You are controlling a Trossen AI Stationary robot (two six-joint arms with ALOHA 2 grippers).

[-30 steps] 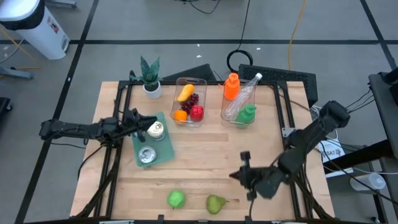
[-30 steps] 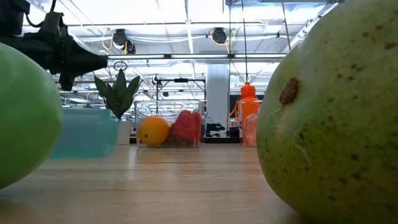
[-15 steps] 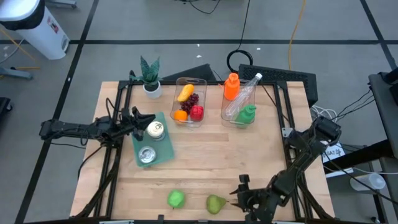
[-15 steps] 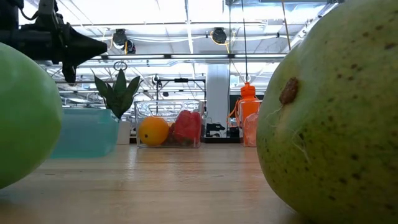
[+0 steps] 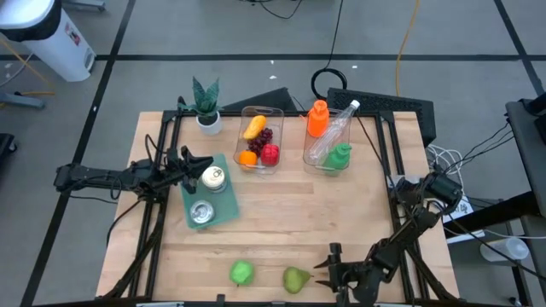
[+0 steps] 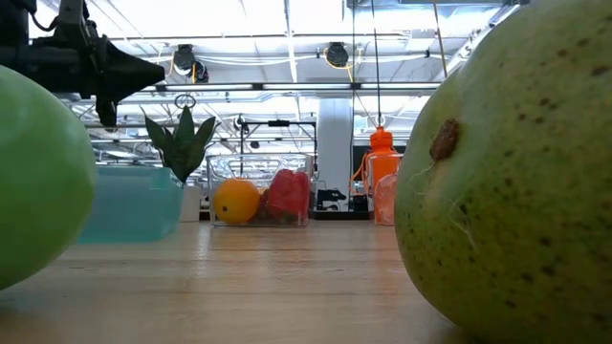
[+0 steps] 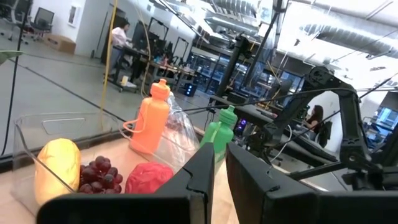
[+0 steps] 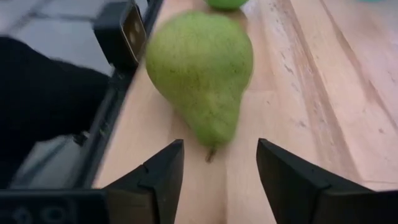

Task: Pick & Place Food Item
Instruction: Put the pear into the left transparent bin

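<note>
— While the right gripper [image 5: 331,271] sits low at the near edge of the counter [image 5: 341,205], which step is this?
— It looks like the approach before the pick. The pear [image 5: 295,279] lies on its side at that near edge, stem end toward the gripper, and the wrist view shows the two fingers [image 8: 163,173] parted on either side of the stem tip, not touching the fruit.
— So what does the next move call for?
— Probably a short push forward so the fingers straddle the pear's body, then a close. The stem end is narrow, so a grip taken too soon could slip off.
— How is the arm posed?
— It reaches down from the right side, folded low, its wrist nearly level with the counter and pointing along the front edge toward the pear. A green apple [image 5: 242,273] rests just beyond.
— And the other arm?
— The left gripper [image 5: 198,164] waits above the teal tray [image 5: 223,211], fingers pressed together, holding nothing
</note>
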